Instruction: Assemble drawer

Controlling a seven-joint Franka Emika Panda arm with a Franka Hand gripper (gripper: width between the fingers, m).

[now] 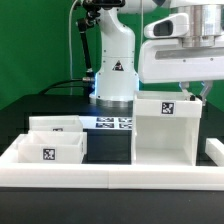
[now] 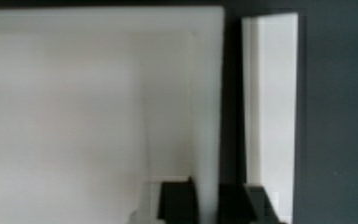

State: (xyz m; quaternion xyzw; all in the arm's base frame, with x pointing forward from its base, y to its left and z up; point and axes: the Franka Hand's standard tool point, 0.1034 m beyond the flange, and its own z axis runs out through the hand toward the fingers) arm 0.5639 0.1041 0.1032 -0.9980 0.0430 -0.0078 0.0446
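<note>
The tall white drawer shell (image 1: pixel 165 127) stands at the exterior view's right with a tag on its front. Two small open-topped white trays sit at the left, the back tray (image 1: pixel 55 124) behind the front tray (image 1: pixel 45 148). My gripper (image 1: pixel 193 92) is at the top edge of the shell's right wall. In the wrist view my gripper (image 2: pixel 213 205) straddles this thin wall (image 2: pixel 211 100). One dark fingertip (image 2: pixel 176 203) lies on each side, pressed close against it. The shell's white inner face (image 2: pixel 87 100) fills most of that view.
A long low white rail (image 1: pixel 110 178) runs along the table's front. The marker board (image 1: pixel 112 123) lies between the trays and the shell, in front of the arm's base (image 1: pixel 113 75). A flat white block (image 1: pixel 215 147) sits right of the shell.
</note>
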